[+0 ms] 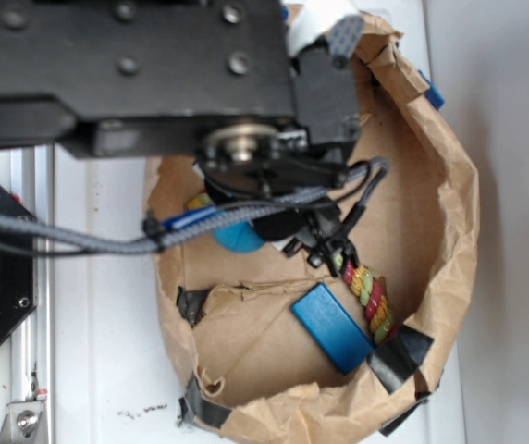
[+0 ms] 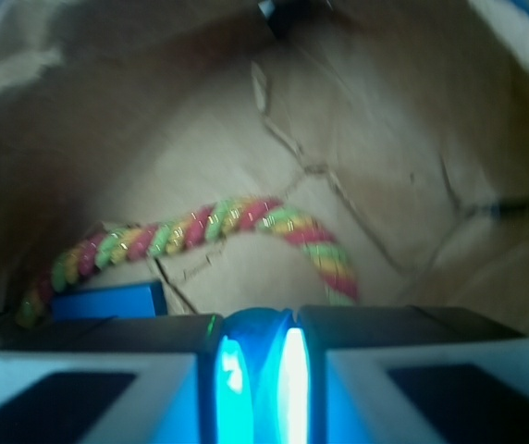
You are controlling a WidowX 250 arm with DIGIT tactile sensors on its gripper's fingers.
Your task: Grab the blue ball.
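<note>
- A WidowX arm (image 1: 135, 74) reaches from the 10 o'clock corner of the exterior view down into a brown paper-bag bowl (image 1: 449, 213) that sits on a white counter (image 1: 98, 351).
- The blue ball (image 1: 239, 238) lies inside the bowl just left of centre in the exterior view, mostly covered by the arm's wrist and a braided grey cable (image 1: 70, 239); only its lower curve shows.
- In the wrist view the gripper (image 2: 257, 370) fills the 6 o'clock edge, its two dark jaws drawn in close on either side of the blue ball (image 2: 257, 365), which glows bright between them.
- The jaws appear to press the ball on both sides, though glare and blur at the contact line leave the firmness of the hold uncertain.
- A red, yellow and green rope toy (image 2: 218, 225) arcs across the bowl floor above the jaws in the wrist view, from 9 o'clock up toward the centre and down again at 4 o'clock.
- In the exterior view the same rope toy (image 1: 368, 294) runs at about 5 o'clock from the ball, ending near the bowl's lower right wall.
- A flat blue rectangular block (image 1: 331, 326) lies on the bowl floor at 5 o'clock from the ball, just beside the rope toy; in the wrist view its edge (image 2: 107, 301) shows at 9 o'clock, left of the jaws.
- Strips of black tape (image 1: 401, 356) patch the bowl's crumpled rim at several points.
</note>
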